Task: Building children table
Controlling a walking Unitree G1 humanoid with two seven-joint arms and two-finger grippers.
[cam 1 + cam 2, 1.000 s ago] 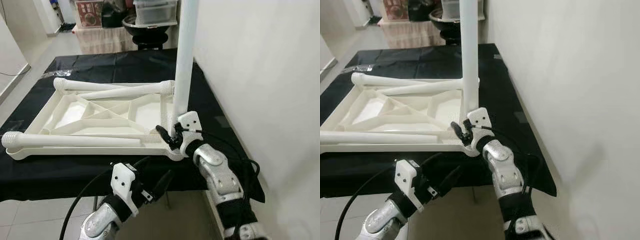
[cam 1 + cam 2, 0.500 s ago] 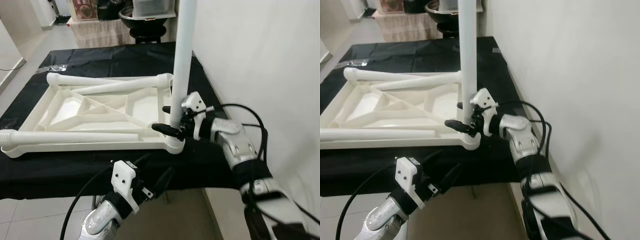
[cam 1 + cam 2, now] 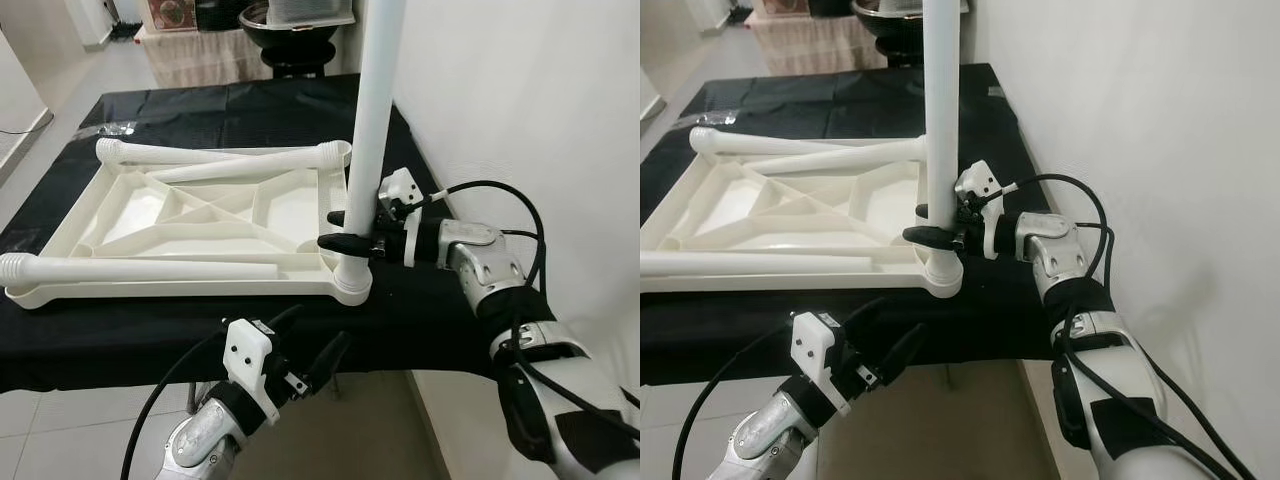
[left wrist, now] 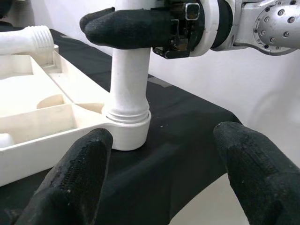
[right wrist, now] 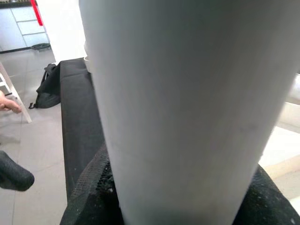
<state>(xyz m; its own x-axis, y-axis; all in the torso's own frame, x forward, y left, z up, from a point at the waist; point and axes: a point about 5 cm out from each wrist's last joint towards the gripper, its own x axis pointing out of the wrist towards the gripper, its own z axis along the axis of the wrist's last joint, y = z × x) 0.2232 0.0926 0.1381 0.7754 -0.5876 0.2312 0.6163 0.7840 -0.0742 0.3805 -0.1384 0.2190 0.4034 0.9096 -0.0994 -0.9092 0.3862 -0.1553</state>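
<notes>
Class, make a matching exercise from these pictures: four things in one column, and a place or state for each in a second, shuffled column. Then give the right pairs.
Things:
1. upright leg
2. right gripper
3. left gripper
4. loose leg

Places or states:
A. open, at the table's front edge
B. lying flat along the near side of the white tabletop
C. standing in the tabletop's corner socket
D. clamped round a white tube

Pairs: 1-C, 2-D, 3-A, 4-B
</notes>
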